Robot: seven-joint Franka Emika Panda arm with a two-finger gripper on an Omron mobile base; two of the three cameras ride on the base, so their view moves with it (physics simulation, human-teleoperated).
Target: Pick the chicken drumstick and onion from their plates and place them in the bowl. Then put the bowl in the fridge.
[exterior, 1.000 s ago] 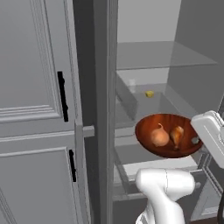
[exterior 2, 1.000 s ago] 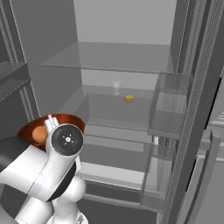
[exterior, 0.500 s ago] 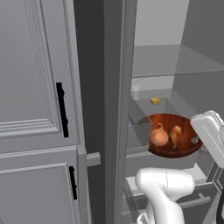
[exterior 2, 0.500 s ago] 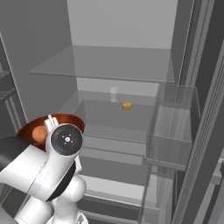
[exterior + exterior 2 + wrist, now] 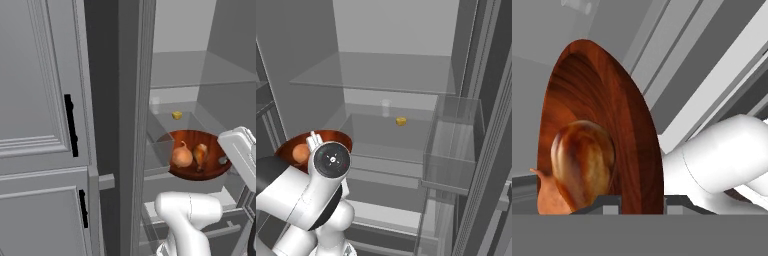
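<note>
Gripping rim of wide glossy reddish-brown bowl [image 5: 214, 169]: two-finger gripper [image 5: 642, 204] | contents: round tan-orange onion [image 5: 182, 156], reddish-brown drumstick [image 5: 200, 154] | location: in front of open dark grey fridge [image 5: 406, 130]

The glossy reddish-brown bowl [image 5: 196, 156] hung level in front of the open dark grey fridge [image 5: 131, 100]. In it lay 2 items: the tan-orange onion [image 5: 182, 156] and the chicken drumstick [image 5: 200, 154], side by side.

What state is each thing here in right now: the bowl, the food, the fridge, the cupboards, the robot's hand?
Bowl: held up, gripped at its rim.
Onion: in the bowl.
Drumstick: in the bowl, beside the onion.
Fridge: open.
Cupboards: doors closed.
Hand: shut on the bowl's rim.
</note>
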